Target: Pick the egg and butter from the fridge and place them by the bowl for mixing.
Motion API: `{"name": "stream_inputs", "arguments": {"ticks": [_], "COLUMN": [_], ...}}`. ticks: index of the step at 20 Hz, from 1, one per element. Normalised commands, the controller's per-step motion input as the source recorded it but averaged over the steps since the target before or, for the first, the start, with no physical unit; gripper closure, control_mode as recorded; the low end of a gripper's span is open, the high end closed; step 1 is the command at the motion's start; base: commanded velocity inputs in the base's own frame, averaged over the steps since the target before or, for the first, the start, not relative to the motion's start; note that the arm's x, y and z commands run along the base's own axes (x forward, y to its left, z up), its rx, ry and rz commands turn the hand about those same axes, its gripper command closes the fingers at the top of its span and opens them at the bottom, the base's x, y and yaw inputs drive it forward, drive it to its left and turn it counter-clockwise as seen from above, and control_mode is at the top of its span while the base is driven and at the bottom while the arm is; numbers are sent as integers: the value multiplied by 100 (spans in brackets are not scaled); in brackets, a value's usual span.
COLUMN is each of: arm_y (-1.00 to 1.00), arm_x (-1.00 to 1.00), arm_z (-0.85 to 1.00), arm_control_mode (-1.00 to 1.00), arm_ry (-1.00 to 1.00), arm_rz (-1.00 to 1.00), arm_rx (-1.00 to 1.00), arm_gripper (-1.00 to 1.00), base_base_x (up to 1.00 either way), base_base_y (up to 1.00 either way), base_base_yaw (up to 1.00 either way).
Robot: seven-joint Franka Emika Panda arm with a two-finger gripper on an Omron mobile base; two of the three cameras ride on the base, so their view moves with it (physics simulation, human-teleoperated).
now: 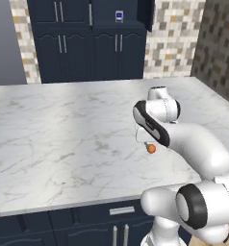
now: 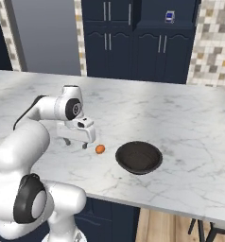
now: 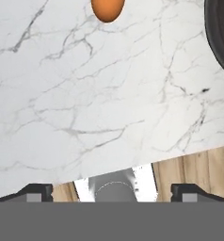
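The egg (image 2: 100, 149) is a small orange ball lying on the white marble counter (image 2: 180, 118), a short way left of the dark round bowl (image 2: 122, 160). The bowl holds nothing. My gripper (image 2: 75, 143) hovers low over the counter just left of the egg, open, with nothing between its fingers. In the hand view the egg (image 3: 107, 8) sits at the top edge, the bowl (image 3: 222, 33) at the top right, and the gripper (image 3: 112, 190) has its tips spread wide. In the left base view the egg (image 1: 151, 149) peeks out beside my arm. The butter and the fridge are out of view.
The counter's front edge (image 2: 147, 208) runs in front of the bowl and egg, with wooden floor (image 3: 198, 169) below it. Dark blue cabinets (image 2: 133, 42) stand along the back wall. Bare marble (image 1: 63, 129) stretches to the left of the arm.
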Motion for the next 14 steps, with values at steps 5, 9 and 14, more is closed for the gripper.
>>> {"name": "stream_inputs", "arguments": {"ticks": [5,9,14], "arm_y": [1,0,0], "arm_x": [-26,0,0], "arm_z": [0,0,0], "arm_control_mode": [-100,100,100], "arm_ry": [-21,0,0], "arm_rz": [0,0,0], "arm_rx": [6,0,0], "arm_gripper": [-100,-100,-100], "base_base_x": [0,-5,-41], "base_base_y": [0,0,25], "base_base_yaw": [0,1,47]}}
